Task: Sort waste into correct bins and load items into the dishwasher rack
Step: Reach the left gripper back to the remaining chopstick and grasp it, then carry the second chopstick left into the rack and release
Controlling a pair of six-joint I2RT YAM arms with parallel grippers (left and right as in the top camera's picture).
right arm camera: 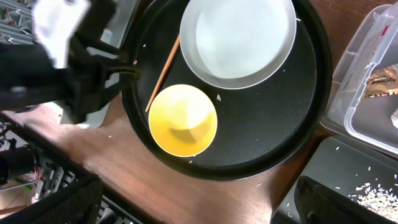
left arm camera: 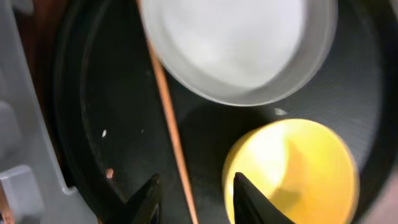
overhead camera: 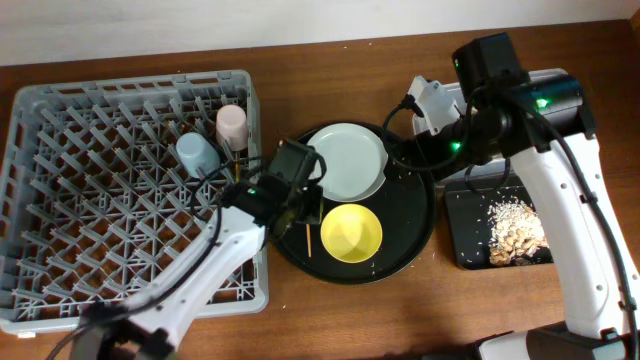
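Observation:
The grey dishwasher rack (overhead camera: 120,200) holds the pink cup (overhead camera: 232,124) and blue cup (overhead camera: 197,153) at its far right side. The pale plate (overhead camera: 350,160) and yellow bowl (overhead camera: 351,233) sit on the round black tray (overhead camera: 410,245). A wooden chopstick (left arm camera: 171,124) lies on that tray left of the bowl (left arm camera: 292,174). My left gripper (left arm camera: 196,193) is part open above the tray, with the chopstick below its fingertips. My right gripper (right arm camera: 193,211) is open and empty, high above the tray's right side. The black bin tray (overhead camera: 470,250) holds beige food scraps (overhead camera: 515,230). The clear tub (right arm camera: 367,74) holds the brown-gold wrapper (right arm camera: 379,87).
The rack's right wall (left arm camera: 25,155) is close to the left of my left gripper. My right arm (overhead camera: 500,110) covers most of the clear tub in the overhead view. Small crumbs are scattered on the round tray and on the wooden table (overhead camera: 330,320).

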